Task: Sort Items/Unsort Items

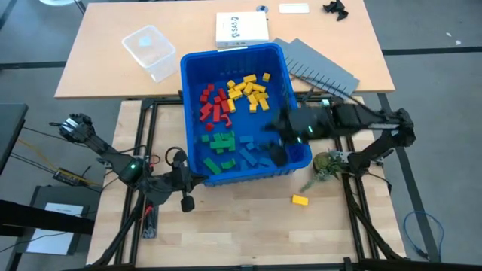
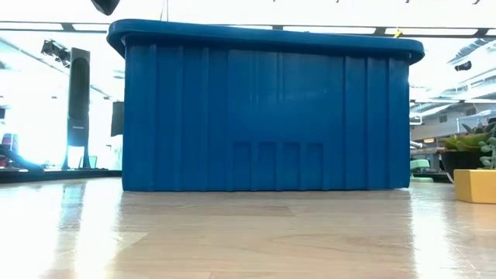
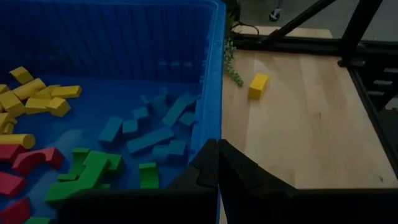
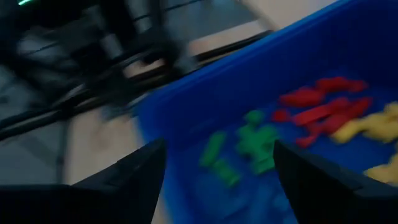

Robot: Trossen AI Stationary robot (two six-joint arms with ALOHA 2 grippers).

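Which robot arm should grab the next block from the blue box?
Probably the right arm. Its open right gripper hangs over the blue blocks inside the bin. The shut left gripper waits outside the bin's near wall, though close to the green blocks.

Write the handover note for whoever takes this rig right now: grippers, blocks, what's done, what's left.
Left gripper: shut, empty, parked at the near rim of the blue bin.
Right gripper: open, empty, over the bin's right side above the blocks.
Blocks in the bin lie grouped by colour: red blocks, yellow blocks, green blocks, blue blocks.
Done: colours stand apart inside the bin.
Left: one yellow block lies on the table outside the bin, to its right; it likely belongs with the yellow group.
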